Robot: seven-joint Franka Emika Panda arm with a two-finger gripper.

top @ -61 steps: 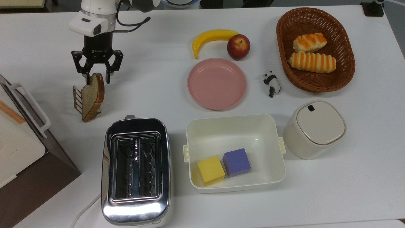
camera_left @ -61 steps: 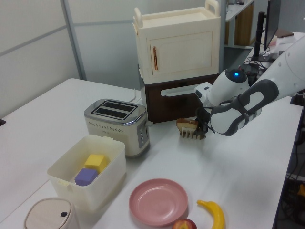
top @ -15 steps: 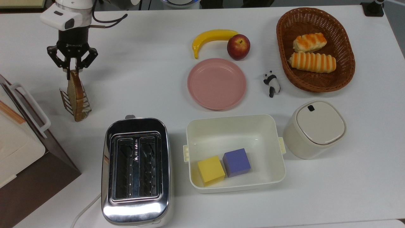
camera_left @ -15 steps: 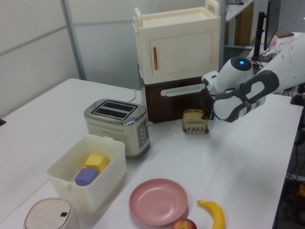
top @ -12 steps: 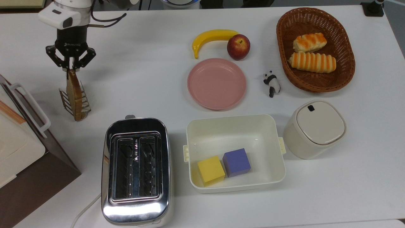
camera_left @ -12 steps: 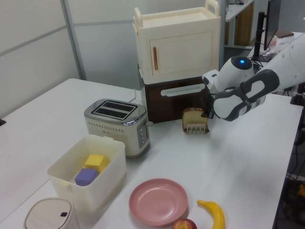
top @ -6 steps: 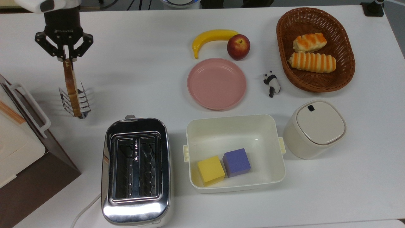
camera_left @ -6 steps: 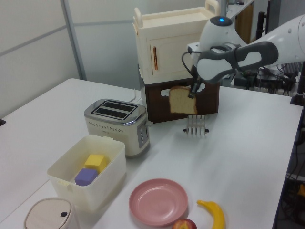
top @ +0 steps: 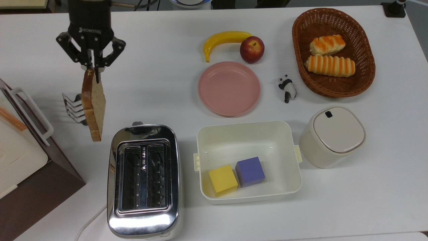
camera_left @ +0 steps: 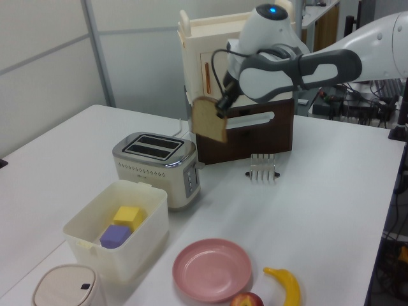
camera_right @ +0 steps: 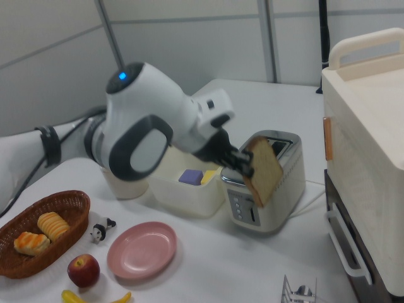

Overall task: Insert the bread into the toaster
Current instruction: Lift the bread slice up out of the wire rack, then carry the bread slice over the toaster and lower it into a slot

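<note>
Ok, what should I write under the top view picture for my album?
The robot's pincer holds a slice of bread in the air near the shiny toaster.

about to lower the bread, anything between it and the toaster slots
Nothing visible. The bread hangs from the shut gripper, clear of the rack, and both toaster slots look open and empty.

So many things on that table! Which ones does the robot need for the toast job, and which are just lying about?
Needed:
- bread, held in the claw
- toaster

Lying about:
- wire rack
- banana, apple
- pink plate
- basket of rolls
- panda figure
- tub with two blocks
- lidded bin
</note>
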